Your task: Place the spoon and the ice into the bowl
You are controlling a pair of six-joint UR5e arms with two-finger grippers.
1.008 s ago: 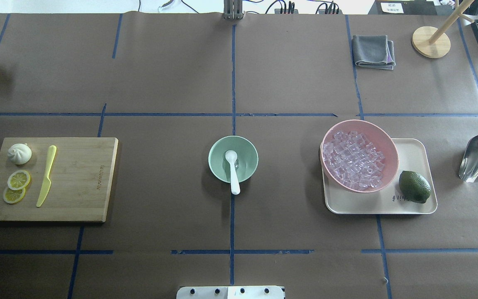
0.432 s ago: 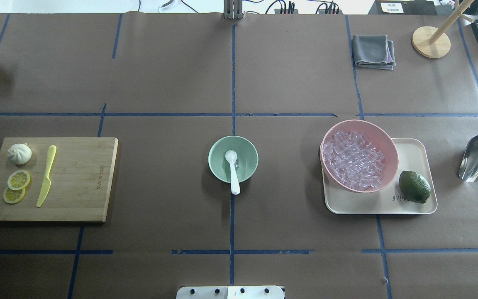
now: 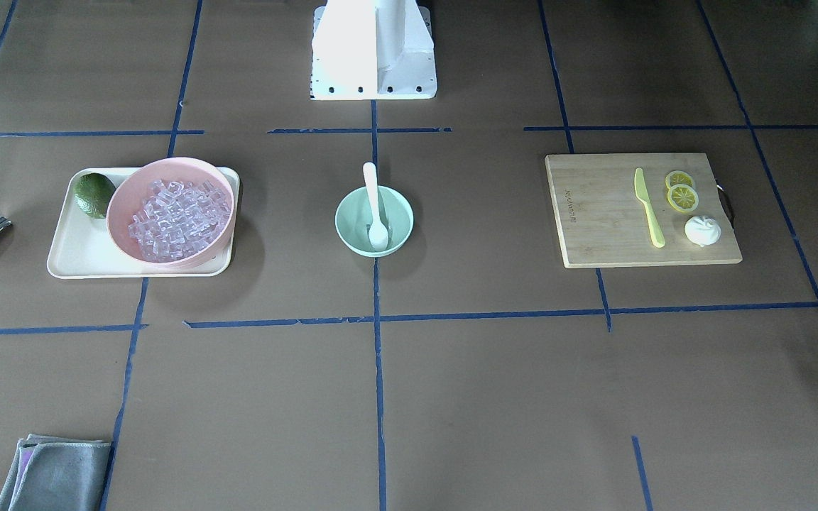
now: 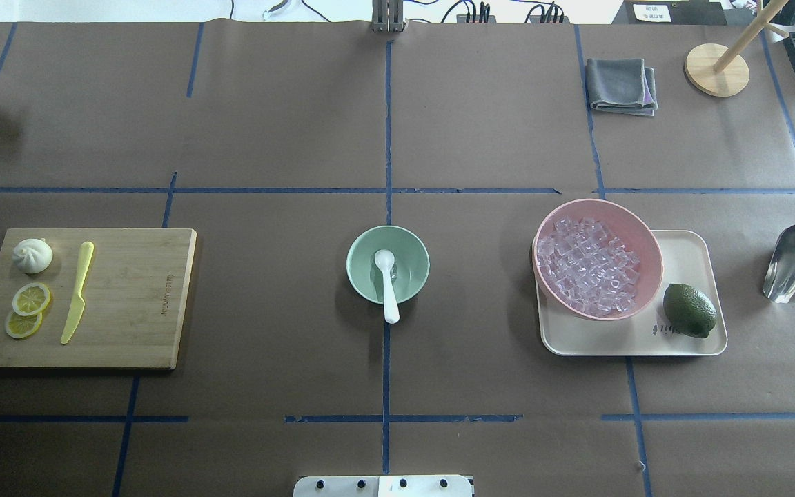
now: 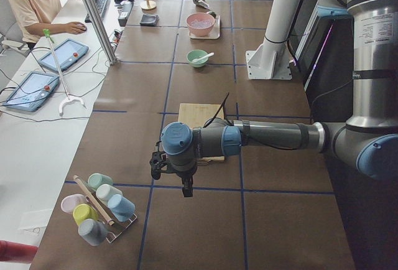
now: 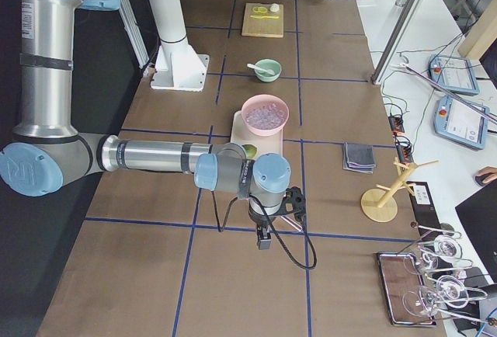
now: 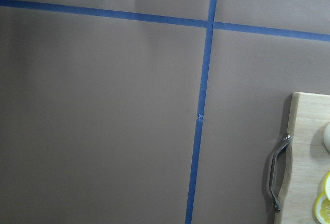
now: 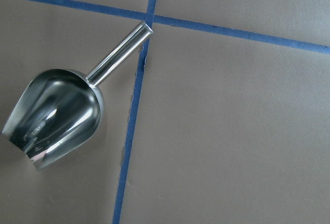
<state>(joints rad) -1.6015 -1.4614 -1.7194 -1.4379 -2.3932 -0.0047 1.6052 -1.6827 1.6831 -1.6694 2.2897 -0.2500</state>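
Spoon [image 4: 388, 283] lay with its scoop in the mint-green bowl [image 4: 356, 276], so I judged only the ice [image 4: 587, 266], heaped in the pink bowl [image 4: 648, 241] to its right, was left to move; my left pincer [image 5: 186, 190] and right pincer [image 6: 262, 241] hung far out to either side, and whether they were clenched or released I couldn't tell.

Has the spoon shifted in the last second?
No. The spoon still lies with its scoop in the bowl and its handle end by the blue tape line.

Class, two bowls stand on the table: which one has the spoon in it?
The small mint-green bowl in the middle: the white spoon rests in it. The larger pink bowl holds ice cubes.
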